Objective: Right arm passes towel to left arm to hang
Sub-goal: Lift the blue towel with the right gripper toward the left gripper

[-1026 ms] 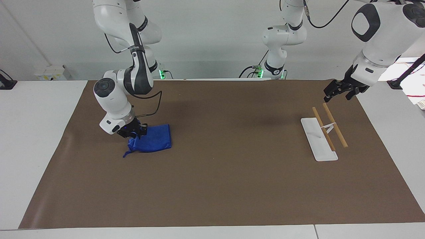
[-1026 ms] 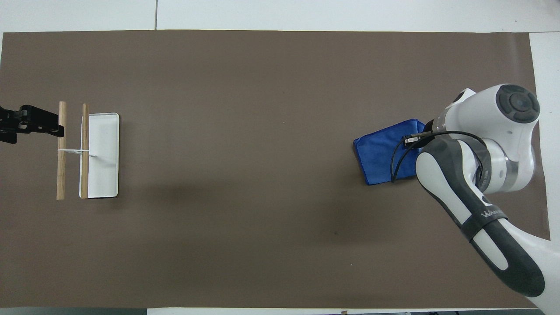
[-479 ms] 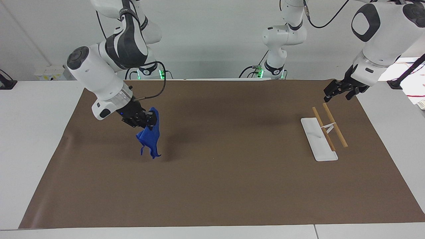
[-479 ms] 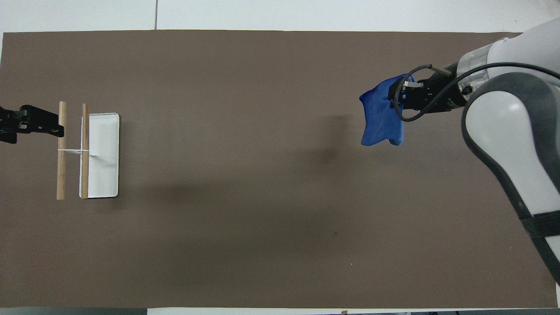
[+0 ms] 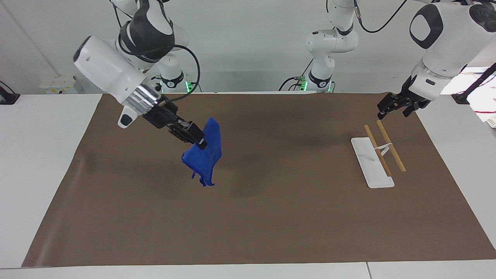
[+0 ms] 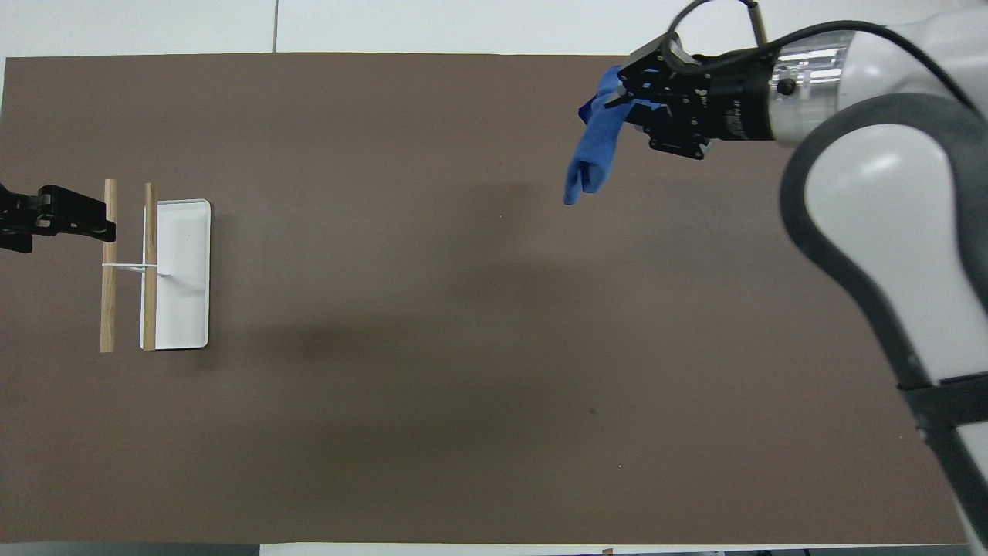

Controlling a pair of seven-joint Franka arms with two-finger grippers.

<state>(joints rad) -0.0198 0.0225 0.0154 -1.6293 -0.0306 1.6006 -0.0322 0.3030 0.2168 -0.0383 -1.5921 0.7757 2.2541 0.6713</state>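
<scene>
The towel [image 5: 205,159] is a bright blue cloth that hangs crumpled in the air over the brown mat, toward the right arm's end of the table. My right gripper [image 5: 198,142] is shut on its upper edge, with the arm angled down from above. In the overhead view the towel [image 6: 593,154] droops below the right gripper [image 6: 621,93]. My left gripper [image 5: 383,112] hovers open and empty over the mat's edge, just beside the rack's wooden rods [image 5: 391,151]; the overhead view shows the left gripper [image 6: 96,224] touching nothing.
The rack has a white flat base [image 5: 372,164] and two parallel wooden rods [image 6: 108,262] on a small stand, at the left arm's end. The brown mat [image 5: 271,217] covers most of the white table. Both arm bases stand at the robots' edge.
The right gripper has lifted the towel off the mat and carried it up and toward the table's middle. The towel now hangs free. The left arm has not moved.
</scene>
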